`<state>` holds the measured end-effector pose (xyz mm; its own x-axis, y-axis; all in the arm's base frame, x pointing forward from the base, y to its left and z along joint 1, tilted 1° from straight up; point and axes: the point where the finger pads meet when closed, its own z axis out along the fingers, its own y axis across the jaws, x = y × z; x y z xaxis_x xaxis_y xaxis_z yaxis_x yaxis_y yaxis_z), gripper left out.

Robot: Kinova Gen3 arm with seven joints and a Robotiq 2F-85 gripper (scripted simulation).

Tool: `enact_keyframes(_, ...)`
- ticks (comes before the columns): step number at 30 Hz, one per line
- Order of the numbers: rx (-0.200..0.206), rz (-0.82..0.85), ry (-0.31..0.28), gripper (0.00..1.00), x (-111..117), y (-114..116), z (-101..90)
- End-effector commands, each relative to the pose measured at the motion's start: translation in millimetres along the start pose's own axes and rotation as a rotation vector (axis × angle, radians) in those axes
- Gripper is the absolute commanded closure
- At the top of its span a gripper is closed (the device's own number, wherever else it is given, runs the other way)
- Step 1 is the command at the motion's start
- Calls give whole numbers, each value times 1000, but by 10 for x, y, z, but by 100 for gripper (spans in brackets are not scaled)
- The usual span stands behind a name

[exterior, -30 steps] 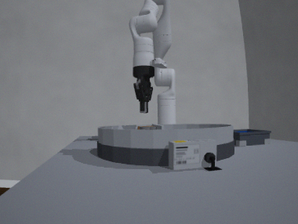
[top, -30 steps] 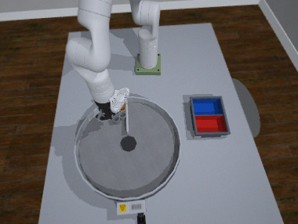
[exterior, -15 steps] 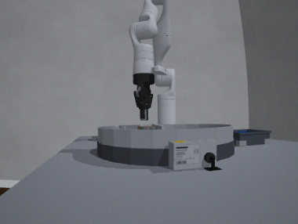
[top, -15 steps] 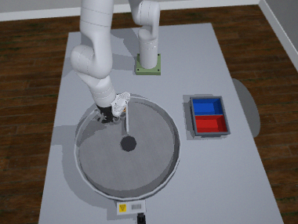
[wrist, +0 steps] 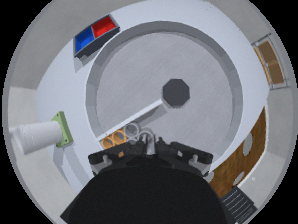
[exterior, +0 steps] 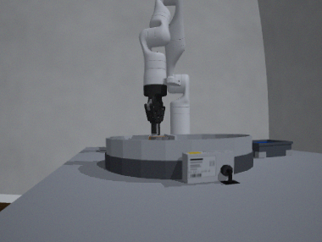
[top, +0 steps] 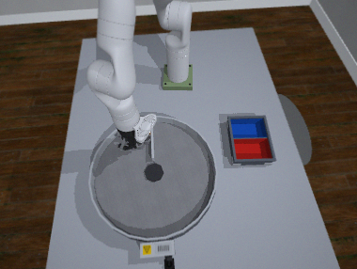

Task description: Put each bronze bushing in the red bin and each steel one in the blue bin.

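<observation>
Table: pale top, filling most of the top view; it bears everything I work with.
Turntable: round, high-rimmed, lower left of centre in the top view; the rim keeps the bushings from riding off.
Arm: mine, reaching down from the upper left in the top view, so that my tool points into the turntable.
Bins: blue and red, joined, right of the turntable in the top view; the divider should keep the metals apart.
Claw: mine, fingers parted by a narrow gap, grasping nothing that I can make out; probably kept narrow to fit among close neighbours.
Fence: white bar, running outward from the hub; likely gathers bushings where I can reach.
Bronze bushings: at least two, upright, lower left in the wrist view, beside the fence; red bin.
Steel bushings: two visible, one next to the bronze, another at my fingertips; blue bin. The nearer seems my target.

And down comes the gripper, lower than a second ago, its fingertips dropping from well above the turntable's rim to about its top edge!
</observation>
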<state>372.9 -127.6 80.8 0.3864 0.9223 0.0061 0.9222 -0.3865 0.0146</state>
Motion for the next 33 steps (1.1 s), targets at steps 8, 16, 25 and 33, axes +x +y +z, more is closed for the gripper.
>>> enact_keyframes(8,-1,0,0,86,-1,3,65)
enact_keyframes(16,-1,0,0,86,-2,3,133)
enact_keyframes(25,-1,1,0,86,-2,3,187)
enact_keyframes(33,-1,1,0,86,-2,3,255)
